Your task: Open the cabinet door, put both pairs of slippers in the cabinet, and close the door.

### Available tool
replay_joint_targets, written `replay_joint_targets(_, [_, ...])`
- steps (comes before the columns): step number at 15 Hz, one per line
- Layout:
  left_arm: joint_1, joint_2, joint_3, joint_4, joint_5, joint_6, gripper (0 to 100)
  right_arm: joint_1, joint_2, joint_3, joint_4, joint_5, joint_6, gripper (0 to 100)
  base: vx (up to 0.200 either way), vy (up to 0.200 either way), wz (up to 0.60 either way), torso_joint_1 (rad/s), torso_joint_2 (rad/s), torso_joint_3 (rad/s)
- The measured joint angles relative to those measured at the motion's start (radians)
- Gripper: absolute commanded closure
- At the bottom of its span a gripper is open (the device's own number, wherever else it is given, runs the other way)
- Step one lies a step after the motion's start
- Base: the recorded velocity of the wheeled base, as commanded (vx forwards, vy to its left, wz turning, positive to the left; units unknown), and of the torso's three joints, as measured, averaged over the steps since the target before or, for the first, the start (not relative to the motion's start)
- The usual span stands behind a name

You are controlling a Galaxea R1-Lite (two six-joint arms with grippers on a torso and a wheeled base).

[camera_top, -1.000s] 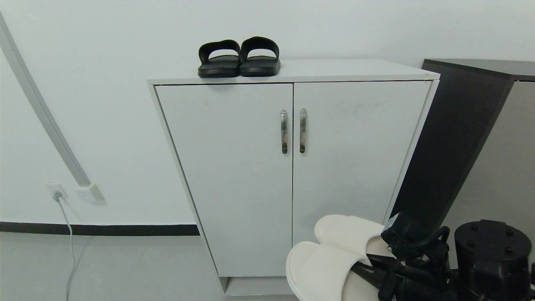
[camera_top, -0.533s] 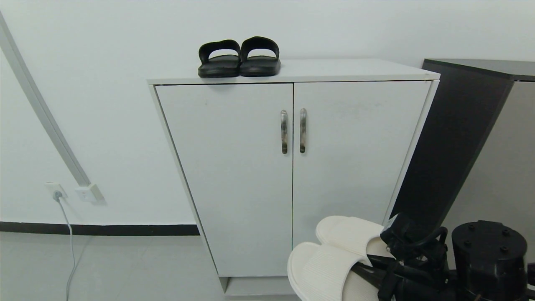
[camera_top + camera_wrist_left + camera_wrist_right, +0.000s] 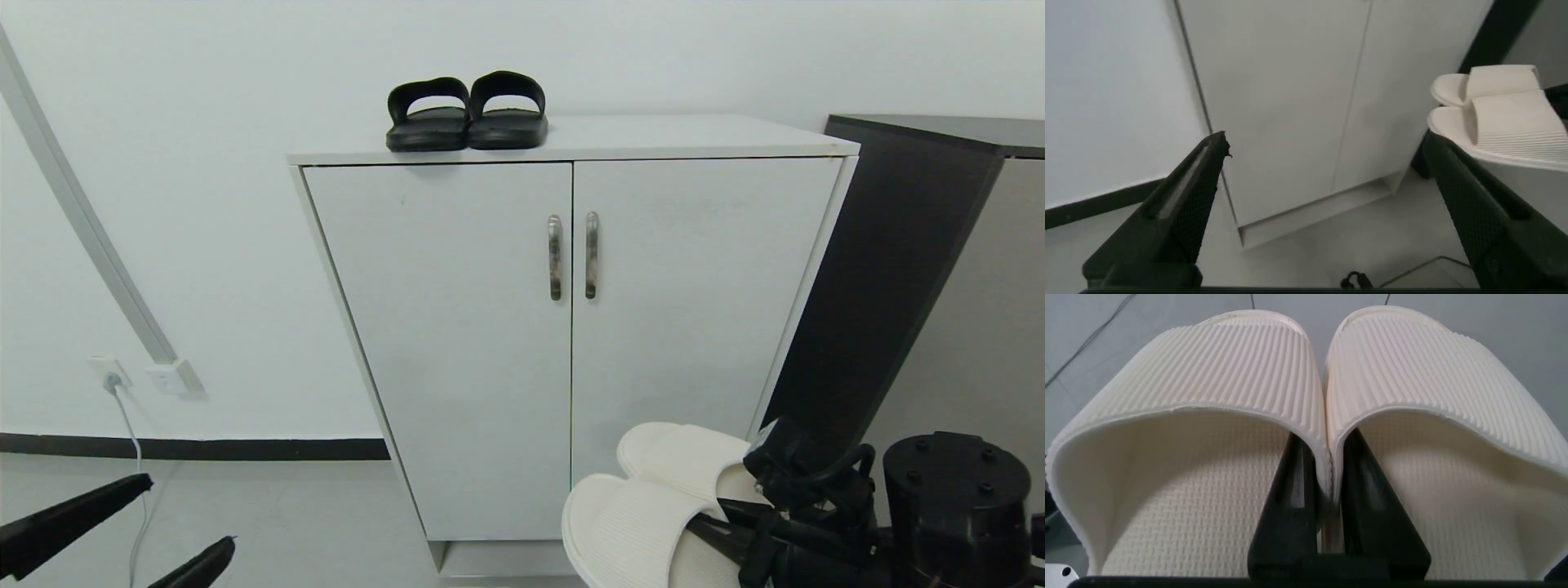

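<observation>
White slippers in right gripper (inner edges pinched), cabinet shut

Head: I look forward, slightly down, at the whole white two-door cabinet.
Left wrist: low, facing its lower doors.
Right wrist: right up against the cream ribbed slippers.
Shared: head and left wrist catch both.

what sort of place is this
Likely an entryway or a mock-up of one: a white two-door cabinet against a plain wall, black slippers on top, a wall socket low beside it.
</observation>
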Motion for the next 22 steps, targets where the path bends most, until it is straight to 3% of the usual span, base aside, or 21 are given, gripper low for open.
replay_joint_targets(6, [-0.217,0.250,-0.149,-0.057,-0.019,-0.067,0,-0.001,-0.003,0.000,-0.001,-0.003,0.000,100,0.000,0.000,0.00,0.000,0.00,0.000])
replay_joint_targets(11, [-0.266,0.422,-0.176,-0.234,-0.018,-0.067,0,0.000,-0.014,0.002,-0.001,-0.003,0.000,100,0.000,0.000,0.00,0.000,0.00,0.000])
replay_joint_targets(14, [-0.336,0.537,-0.214,-0.315,0.006,-0.070,0,-0.001,-0.017,0.005,0.000,-0.003,0.000,100,0.000,0.000,0.00,0.000,0.00,0.000])
replay_joint_targets(16, [-0.394,0.606,-0.283,-0.321,0.029,-0.082,0,-0.001,-0.019,0.009,0.000,-0.003,0.000,100,0.000,0.000,0.00,0.000,0.00,0.000])
replay_joint_targets(18, [-0.456,0.678,-0.368,-0.324,0.036,-0.115,0,-0.001,-0.026,0.013,-0.001,-0.003,0.001,100,0.000,0.000,0.00,0.000,0.00,0.000])
replay_joint_targets(22, [-0.520,0.806,-0.553,-0.330,0.034,-0.139,0,-0.002,-0.033,0.014,-0.001,-0.003,0.002,100,0.000,0.000,0.00,0.000,0.00,0.000])
